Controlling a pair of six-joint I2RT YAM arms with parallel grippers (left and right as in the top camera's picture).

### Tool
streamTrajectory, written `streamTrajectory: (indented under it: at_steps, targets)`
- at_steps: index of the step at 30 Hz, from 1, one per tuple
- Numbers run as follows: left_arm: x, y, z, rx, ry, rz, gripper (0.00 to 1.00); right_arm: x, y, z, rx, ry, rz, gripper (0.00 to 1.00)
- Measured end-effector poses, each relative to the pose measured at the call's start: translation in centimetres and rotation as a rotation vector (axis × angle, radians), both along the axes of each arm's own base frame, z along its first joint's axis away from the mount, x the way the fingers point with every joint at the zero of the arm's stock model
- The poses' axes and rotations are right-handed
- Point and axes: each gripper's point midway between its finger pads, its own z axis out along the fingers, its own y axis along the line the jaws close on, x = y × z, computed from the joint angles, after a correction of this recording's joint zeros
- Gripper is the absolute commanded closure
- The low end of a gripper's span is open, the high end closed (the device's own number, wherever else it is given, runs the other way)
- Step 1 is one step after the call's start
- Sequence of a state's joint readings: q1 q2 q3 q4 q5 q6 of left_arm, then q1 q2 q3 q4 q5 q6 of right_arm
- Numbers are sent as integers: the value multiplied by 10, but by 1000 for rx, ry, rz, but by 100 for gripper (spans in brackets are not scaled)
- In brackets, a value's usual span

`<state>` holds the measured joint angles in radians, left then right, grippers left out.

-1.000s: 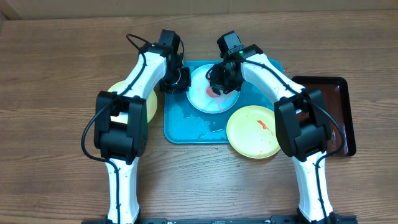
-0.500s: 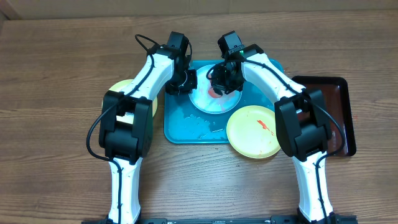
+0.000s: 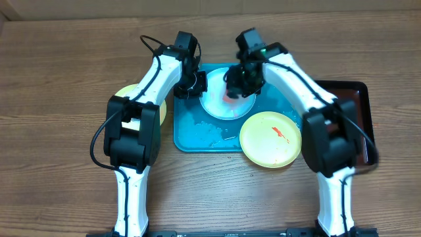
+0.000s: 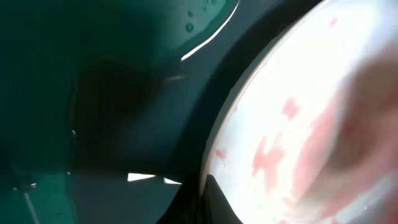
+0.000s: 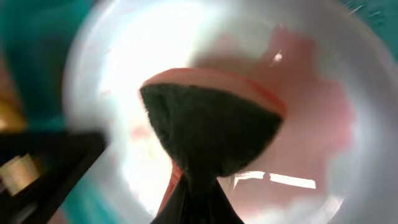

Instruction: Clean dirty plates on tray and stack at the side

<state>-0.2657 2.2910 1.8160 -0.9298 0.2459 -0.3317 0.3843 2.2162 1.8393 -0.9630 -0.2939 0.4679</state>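
The light blue plate (image 3: 217, 105) lies on the teal tray (image 3: 194, 135), smeared red-orange in the left wrist view (image 4: 298, 124). My left gripper (image 3: 197, 84) is shut on its left rim (image 4: 208, 190). My right gripper (image 3: 241, 80) is shut on a sponge (image 5: 211, 127), dark scouring side on an orange body, held just above the plate (image 5: 118, 74). A pale yellow plate (image 3: 270, 139) with a red smear lies at the tray's front right corner. Another yellow plate (image 3: 158, 110) lies left of the tray, partly hidden under my left arm.
A dark reddish-brown tray (image 3: 360, 105) sits at the right, partly under my right arm. Water or foam spots (image 3: 209, 133) lie on the teal tray's front part. Bare wooden table surrounds it all.
My left gripper closed on the blue plate's left rim. My right gripper with the sponge rose slightly over the plate.
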Motion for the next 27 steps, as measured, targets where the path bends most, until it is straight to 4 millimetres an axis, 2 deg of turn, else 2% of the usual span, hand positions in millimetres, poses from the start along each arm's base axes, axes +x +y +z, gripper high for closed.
streamTrajectory:
  at_steps: [4,5,7,8,11,15,18,22,27]
  targets:
    - [7,3,10,7,-31,-9,96,-1,-24,70,15,-104,-33,96]
    - [8,5,14,14,-42,-9,96,-3,-37,90,3,-136,-53,96]
    - [10,11,24,33,-63,-2,96,-6,-58,118,-16,-182,-92,96]
    - [11,14,31,45,-77,0,96,-9,-76,134,-43,-202,-127,96]
    - [12,26,58,104,-134,14,96,-12,-100,143,-77,-208,-173,96]
    - [12,44,105,183,-240,32,96,-10,-134,137,-121,-179,-246,96]
    - [11,60,143,254,-326,57,96,-8,-152,135,-139,-169,-284,96]
    - [7,75,184,375,-432,90,96,-7,-160,135,-149,-167,-302,96]
    - [-4,77,203,566,-490,79,96,-8,-159,134,-150,-166,-300,96]
